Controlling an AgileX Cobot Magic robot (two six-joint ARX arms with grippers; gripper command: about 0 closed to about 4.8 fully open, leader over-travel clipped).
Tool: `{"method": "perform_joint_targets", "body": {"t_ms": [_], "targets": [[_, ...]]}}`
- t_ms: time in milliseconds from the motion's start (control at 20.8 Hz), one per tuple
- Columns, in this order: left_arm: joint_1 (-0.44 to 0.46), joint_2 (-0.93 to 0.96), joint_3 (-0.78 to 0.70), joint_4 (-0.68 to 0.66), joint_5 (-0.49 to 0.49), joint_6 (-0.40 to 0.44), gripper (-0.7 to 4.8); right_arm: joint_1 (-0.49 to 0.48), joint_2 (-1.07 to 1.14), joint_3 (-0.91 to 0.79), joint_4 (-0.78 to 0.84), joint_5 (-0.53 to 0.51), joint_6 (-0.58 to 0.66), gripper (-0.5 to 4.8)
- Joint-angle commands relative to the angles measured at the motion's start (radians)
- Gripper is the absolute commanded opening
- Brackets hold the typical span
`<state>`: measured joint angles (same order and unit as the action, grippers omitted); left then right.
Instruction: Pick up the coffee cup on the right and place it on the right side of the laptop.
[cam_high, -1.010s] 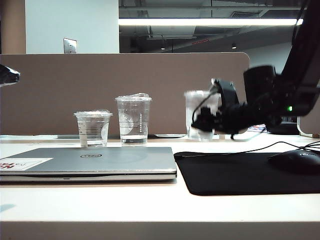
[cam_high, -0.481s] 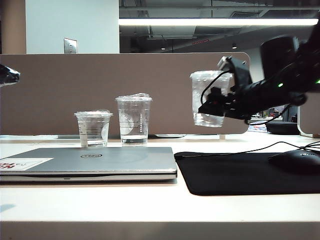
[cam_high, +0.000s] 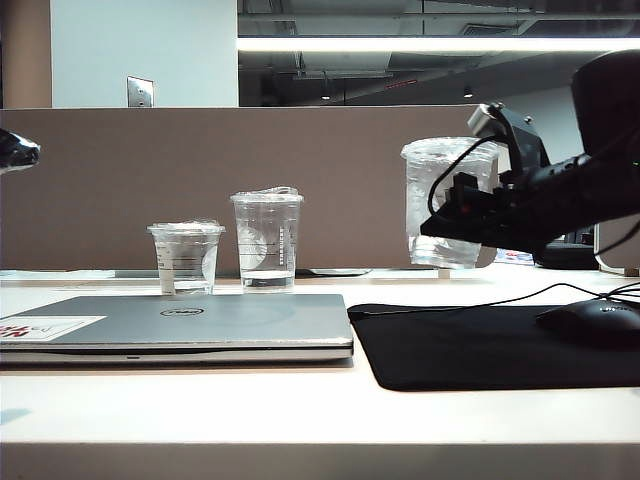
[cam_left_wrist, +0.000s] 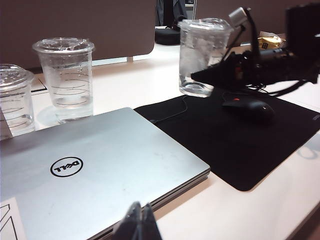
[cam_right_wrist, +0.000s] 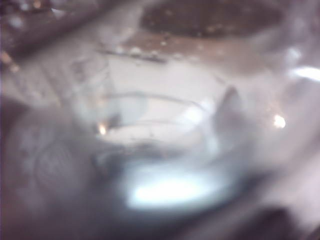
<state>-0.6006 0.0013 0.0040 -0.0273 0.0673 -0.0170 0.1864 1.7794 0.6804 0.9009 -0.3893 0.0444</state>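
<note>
Gripping the cup (cam_high: 447, 205) aloft above the mat (cam_high: 500, 345), right gripper (cam_high: 462, 222); left gripper (cam_left_wrist: 140, 225) clenched near the laptop (cam_high: 190, 325).

White table (cam_high: 300, 405): laptop (cam_high: 180, 325), black mat (cam_high: 490, 345), two cups (cam_high: 267, 238)

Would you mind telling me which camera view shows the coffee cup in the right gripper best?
The exterior view: the coffee cup shows whole and sharp, lifted off the table in the right gripper. The left wrist view also shows it whole, at an angle. The right wrist view gives only a close blur.
</note>
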Motion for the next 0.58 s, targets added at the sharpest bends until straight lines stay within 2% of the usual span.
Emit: {"method": "perform_joint_targets", "body": {"t_ms": [48,192,289,577], "targets": [[-0.001,0.0,0.003,0.006,0.0,0.002,-0.05,0.026,-0.016,-0.022,0.054,-0.012,0.034,2.95],[-0.001,0.0,0.003,0.006,0.0,0.002,-0.05,0.103,-0.016,-0.044,0.047,0.006,0.025,2.95],[-0.001,0.0,0.003,0.006,0.0,0.002,-0.05,0.158,-0.015,-0.045,0.008,0.055,0.003,2.95],[-0.001,0.0,0.003,0.006,0.0,0.002,-0.05,0.189,-0.01,-0.047,-0.002,0.085,-0.038,2.95]]}}
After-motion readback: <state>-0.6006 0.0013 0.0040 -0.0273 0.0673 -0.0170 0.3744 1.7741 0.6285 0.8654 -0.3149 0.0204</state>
